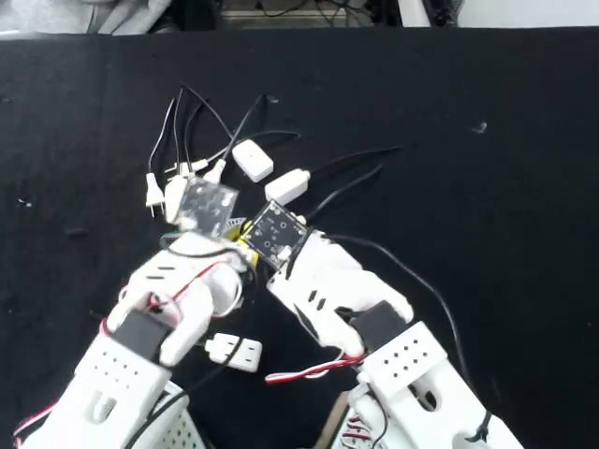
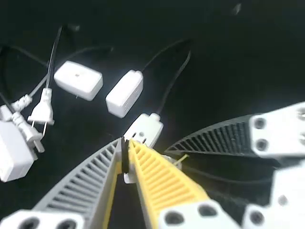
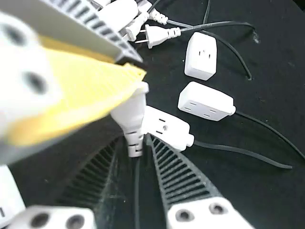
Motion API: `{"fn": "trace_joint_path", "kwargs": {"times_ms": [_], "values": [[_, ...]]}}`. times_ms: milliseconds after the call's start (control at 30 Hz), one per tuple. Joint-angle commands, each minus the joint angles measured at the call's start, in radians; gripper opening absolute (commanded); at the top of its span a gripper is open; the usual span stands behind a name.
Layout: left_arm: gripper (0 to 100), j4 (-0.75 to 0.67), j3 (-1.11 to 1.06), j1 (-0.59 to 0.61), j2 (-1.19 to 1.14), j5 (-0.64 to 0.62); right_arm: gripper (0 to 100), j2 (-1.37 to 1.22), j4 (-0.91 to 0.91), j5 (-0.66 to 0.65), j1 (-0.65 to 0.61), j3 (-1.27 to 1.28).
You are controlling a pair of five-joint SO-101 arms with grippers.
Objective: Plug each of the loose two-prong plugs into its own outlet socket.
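– Black desk (image 1: 524, 140) from edge to edge, and I have both arms meeting tip to tip near its middle.

– What lies under them?

– A white socket (image 3: 167, 128), flat on the desk, well below the tips. Two spare sockets (image 3: 206, 101) (image 3: 201, 55) sit just beyond it, each apart from the other. A fourth socket (image 1: 234, 351) lies back between my arms.

– And the plug?

– The plug (image 3: 129, 112) is white and its body is held in the air, well above that nearest socket. My right tool (image 3: 137, 141) is clamped on its ribbed tail, with the cord running back between the fingers. My left tool (image 2: 123, 143) has its grey and yellow fingers pressed together. Its tip rests against the plug's head from the other side, and I see nothing gripped in it.

– Are the prongs in?

– No, because the plug's body is still up in the air. I judge this to be a step before the mating for this one pair, and not finished. Another loose plug (image 3: 159, 34) lies unplugged past the spare sockets, so most of the job is left.

– What does the next move need?

– The prongs must line up with the slots. Then I need a straight push along the socket's length, not a sideways shove. The socket lies loose and could skate away, so I'd want my left tool bracing it before the right one presses home.
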State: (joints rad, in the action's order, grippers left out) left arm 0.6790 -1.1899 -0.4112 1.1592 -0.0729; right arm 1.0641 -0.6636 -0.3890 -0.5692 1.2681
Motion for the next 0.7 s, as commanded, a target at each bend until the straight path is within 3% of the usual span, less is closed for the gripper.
{"fn": "trace_joint_path", "kwargs": {"times_ms": [0,167,667], "values": [[3,-0.014,0.068,0.013,-0.087,0.008,1.1,0.036,0.017,0.005,0.014,-0.013],[3,-0.014,0.059,0.062,-0.086,0.003,1.1,0.036,0.017,0.012,0.015,-0.024],[3,-0.080,-0.010,0.056,-0.087,0.002,1.1,0.036,0.025,0.040,0.015,-0.067]]}}
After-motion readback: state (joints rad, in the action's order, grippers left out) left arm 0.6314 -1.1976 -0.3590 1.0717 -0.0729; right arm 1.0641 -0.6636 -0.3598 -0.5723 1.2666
